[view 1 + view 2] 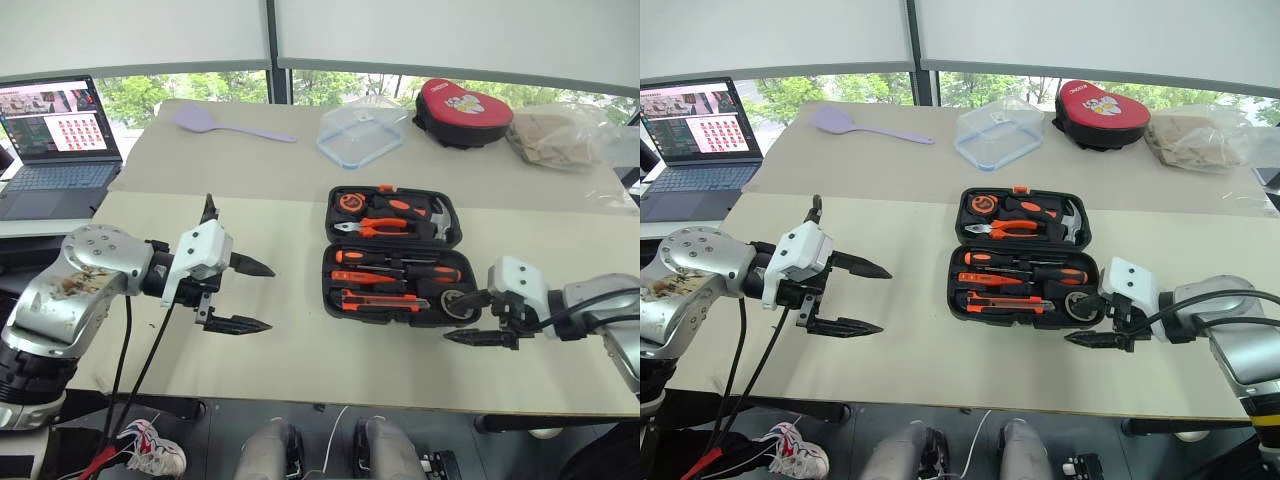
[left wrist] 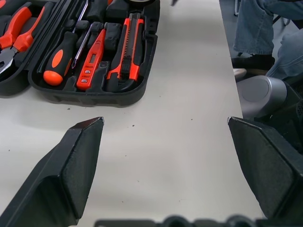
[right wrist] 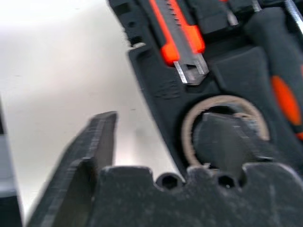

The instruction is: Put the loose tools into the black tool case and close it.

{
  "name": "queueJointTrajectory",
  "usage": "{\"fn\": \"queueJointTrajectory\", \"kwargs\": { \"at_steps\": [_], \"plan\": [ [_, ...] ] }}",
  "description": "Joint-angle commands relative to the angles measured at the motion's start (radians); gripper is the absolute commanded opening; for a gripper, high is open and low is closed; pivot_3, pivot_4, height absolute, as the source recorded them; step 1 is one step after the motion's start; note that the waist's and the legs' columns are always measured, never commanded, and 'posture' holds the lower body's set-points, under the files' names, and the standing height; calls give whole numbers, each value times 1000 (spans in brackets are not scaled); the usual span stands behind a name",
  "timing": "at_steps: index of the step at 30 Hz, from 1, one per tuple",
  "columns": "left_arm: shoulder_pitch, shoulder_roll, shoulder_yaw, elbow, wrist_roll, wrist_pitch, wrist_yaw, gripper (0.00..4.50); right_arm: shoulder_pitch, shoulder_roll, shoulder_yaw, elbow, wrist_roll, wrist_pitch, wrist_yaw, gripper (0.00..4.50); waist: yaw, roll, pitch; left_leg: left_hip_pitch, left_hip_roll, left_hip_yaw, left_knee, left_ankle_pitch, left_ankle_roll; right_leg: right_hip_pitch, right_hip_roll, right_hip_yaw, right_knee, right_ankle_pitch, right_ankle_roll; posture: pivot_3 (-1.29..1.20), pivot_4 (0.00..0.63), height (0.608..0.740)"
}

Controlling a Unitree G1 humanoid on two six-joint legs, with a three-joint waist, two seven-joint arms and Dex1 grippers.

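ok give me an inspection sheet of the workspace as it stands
surface: pale table; second table behind it.
job's things: black tool case lies open, lid flat. Near half holds the screwdrivers, utility knife and tape roll; far half holds pliers and hammer.
clutter: on the far table a lilac spatula, clear container, red pouch, plastic bag.
grippers: left gripper open over bare table left of the case; right gripper open at the case's near right corner, one finger at the tape roll, holding nothing.
cables: black leads hang from the left arm; more on the right wrist.
surroundings: laptop at left, windows behind, a seated person's legs.
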Motion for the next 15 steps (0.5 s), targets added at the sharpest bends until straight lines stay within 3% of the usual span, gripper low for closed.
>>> {"fn": "queueJointTrajectory", "kwargs": {
  "at_steps": [1,2,4,7,12,15],
  "plan": [
    [-31,-43,0,21,10,14,60,4500,-47,-29,-173,42,85,88,-31,4466,1,0,0,0,0,0,0,0,0,0,0,0,0,0,0,0,150,731],
    [-38,-69,-4,41,17,20,92,4500,-67,-25,-210,85,105,122,-54,4466,2,0,0,0,0,0,0,0,0,0,0,0,0,0,0,0,150,731],
    [-57,-124,-18,93,56,0,154,4500,-97,-14,-259,164,117,155,-101,3939,5,0,0,0,0,0,0,0,0,1,0,0,0,1,0,0,150,731],
    [-116,-206,-59,237,141,-41,230,3778,-101,10,-260,261,64,103,-154,3029,8,-2,-1,1,0,0,0,0,0,2,1,-1,-1,1,0,0,150,731],
    [-207,-350,-147,462,271,-151,304,1851,-151,87,-149,431,-84,-80,-243,1242,2,-3,-1,1,-1,1,0,0,0,2,1,0,-1,1,0,0,150,731],
    [-253,-425,-188,564,327,-203,325,941,-202,127,-82,497,-137,-149,-241,369,-2,-3,-1,1,-1,2,0,0,0,1,1,0,0,1,0,0,150,731]
  ]
}}
